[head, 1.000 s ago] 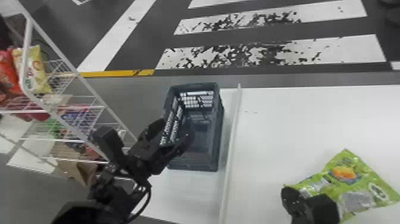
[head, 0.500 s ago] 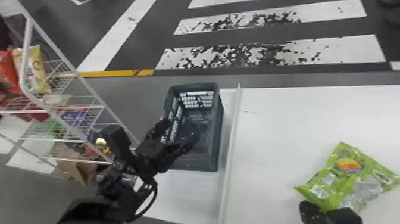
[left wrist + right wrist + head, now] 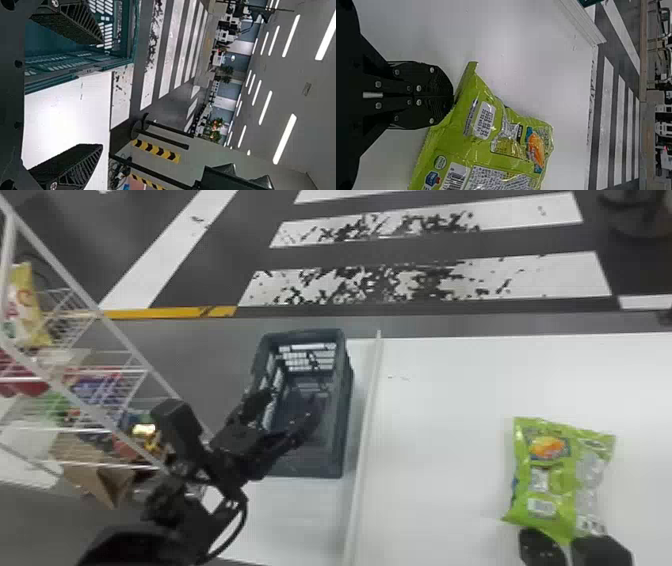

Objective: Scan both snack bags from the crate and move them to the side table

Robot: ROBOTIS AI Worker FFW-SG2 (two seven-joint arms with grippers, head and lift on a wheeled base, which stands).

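Observation:
In the head view, my left gripper (image 3: 291,405) stands open over the left part of the dark crate (image 3: 346,410). The left wrist view has the same gripper (image 3: 101,94), its fingers wide apart, one over the teal-looking crate (image 3: 79,75) and one over white tabletop. My right gripper (image 3: 544,546) is at the bottom right, against the near end of a green snack bag (image 3: 560,480). In the right wrist view, the right gripper (image 3: 453,95) is closed on the edge of that bag (image 3: 474,134), printed panels and barcode turned up. I cannot make out a second bag in the crate.
A white table (image 3: 450,400) lies under the bag, with a raised strip (image 3: 367,430) between it and the crate. At the left stands a white wire rack (image 3: 135,355) with snack packs. Striped floor lies beyond the table.
The green bag has turned from lying slanted to pointing away from the right gripper, which has moved a little with it. The left gripper has shifted slightly over the crate and remains open.

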